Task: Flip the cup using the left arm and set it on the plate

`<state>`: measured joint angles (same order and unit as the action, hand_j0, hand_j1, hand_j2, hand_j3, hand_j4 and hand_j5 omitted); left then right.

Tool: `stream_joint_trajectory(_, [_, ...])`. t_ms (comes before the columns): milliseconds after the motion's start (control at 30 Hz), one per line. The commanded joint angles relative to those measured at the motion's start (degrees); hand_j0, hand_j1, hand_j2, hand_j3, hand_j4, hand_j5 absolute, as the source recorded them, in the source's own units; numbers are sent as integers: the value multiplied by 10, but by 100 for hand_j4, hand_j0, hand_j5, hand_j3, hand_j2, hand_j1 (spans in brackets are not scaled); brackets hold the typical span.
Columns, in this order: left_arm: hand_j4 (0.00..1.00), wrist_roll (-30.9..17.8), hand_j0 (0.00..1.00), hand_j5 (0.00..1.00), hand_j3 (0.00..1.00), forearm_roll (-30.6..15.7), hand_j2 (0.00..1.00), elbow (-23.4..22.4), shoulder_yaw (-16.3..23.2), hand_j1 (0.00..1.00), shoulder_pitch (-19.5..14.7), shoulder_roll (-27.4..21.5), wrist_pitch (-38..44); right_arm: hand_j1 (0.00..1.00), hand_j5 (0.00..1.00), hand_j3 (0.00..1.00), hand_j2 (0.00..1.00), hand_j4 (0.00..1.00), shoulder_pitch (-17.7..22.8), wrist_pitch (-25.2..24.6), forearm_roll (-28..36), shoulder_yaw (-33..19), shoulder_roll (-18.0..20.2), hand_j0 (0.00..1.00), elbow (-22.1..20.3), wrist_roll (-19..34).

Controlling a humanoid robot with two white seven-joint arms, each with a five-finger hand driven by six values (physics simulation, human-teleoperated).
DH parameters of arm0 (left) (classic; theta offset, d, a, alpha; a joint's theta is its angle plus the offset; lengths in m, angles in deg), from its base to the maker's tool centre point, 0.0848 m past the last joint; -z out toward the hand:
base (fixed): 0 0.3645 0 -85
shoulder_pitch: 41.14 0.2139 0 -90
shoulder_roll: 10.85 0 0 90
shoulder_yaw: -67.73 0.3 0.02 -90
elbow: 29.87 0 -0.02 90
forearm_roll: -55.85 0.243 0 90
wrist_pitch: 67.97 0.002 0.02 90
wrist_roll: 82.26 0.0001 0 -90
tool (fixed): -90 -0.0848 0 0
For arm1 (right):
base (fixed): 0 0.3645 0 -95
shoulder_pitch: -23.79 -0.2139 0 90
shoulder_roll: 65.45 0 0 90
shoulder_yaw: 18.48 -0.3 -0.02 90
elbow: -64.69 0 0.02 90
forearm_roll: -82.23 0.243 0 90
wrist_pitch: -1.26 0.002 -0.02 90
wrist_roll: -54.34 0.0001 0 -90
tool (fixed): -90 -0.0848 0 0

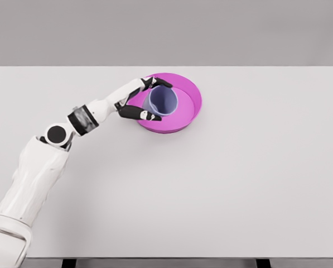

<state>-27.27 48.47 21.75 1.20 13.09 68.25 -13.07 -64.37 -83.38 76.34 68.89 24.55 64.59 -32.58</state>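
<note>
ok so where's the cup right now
In the head view the cup is held tilted over the pink plate, toward its left side, far centre of the table, with the left hand around it.

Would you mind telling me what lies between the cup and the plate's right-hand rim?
Nothing but the plate's own pink floor: in the head view, the cup, flanked by the left hand, is held tilted over the plate, and the stretch to its right rim is bare.

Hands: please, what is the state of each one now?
Left hand: fingers around the cup, which is held tilted over the plate.
Right hand: not in view.
</note>
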Motion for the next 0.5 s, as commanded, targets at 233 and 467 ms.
stream_joint_trajectory(233, [73, 0, 73, 73, 73, -4, 73, -49, -3, 73, -18, 25, 1, 100, 100, 100, 100, 100, 0, 0, 0, 0, 0, 100, 0, 0])
stream_joint_trajectory(467, [72, 0, 72, 72, 72, -4, 72, -51, 5, 72, -31, 28, 1, 100, 100, 100, 100, 100, 0, 0, 0, 0, 0, 100, 0, 0])
